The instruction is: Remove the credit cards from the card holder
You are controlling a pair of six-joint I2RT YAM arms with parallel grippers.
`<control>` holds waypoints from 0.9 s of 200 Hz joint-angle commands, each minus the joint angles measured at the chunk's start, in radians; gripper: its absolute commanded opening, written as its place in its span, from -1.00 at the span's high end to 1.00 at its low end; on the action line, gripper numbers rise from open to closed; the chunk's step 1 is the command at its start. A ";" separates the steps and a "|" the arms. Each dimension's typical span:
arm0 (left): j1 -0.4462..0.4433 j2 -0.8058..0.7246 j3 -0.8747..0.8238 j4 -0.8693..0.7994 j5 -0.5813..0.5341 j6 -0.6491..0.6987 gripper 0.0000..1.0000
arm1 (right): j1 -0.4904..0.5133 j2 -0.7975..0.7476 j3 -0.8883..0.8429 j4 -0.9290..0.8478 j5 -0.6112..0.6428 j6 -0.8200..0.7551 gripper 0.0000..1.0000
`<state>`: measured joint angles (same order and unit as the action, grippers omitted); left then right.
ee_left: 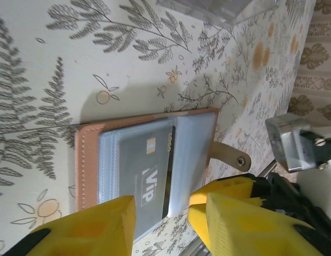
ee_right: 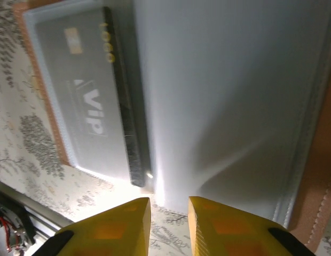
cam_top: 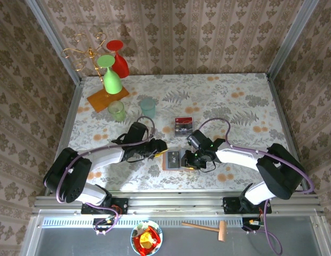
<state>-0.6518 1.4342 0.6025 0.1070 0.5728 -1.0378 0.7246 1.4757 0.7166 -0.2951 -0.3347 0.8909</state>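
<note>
On the flowered tablecloth (cam_top: 235, 96), the card holder (cam_top: 173, 160) lies open near the front edge between your grippers, a dark VIP card (ee_left: 144, 184) in its clear sleeve (ee_left: 193, 152). The left gripper (ee_left: 163, 213) hovers parted over it; the right gripper (ee_right: 168, 213) is narrowly parted, empty. Pin the holder with the left, then slide the card out flat
</note>
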 commanded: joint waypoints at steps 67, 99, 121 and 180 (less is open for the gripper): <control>-0.080 0.096 -0.009 0.099 -0.038 -0.047 0.34 | -0.012 -0.040 0.095 -0.024 -0.004 0.007 0.47; -0.093 0.128 -0.010 0.123 -0.036 -0.055 0.48 | -0.034 -0.022 0.080 0.020 -0.001 0.024 0.57; -0.097 0.145 -0.010 0.126 -0.030 -0.053 0.51 | -0.053 0.008 0.077 0.061 -0.036 0.029 0.59; -0.095 0.160 -0.024 0.106 -0.043 -0.032 0.54 | -0.056 0.122 0.102 0.072 -0.053 -0.006 0.61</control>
<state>-0.7456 1.5757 0.5938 0.2173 0.5423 -1.0813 0.6716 1.5665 0.7921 -0.2161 -0.3824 0.8970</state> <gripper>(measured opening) 0.232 0.201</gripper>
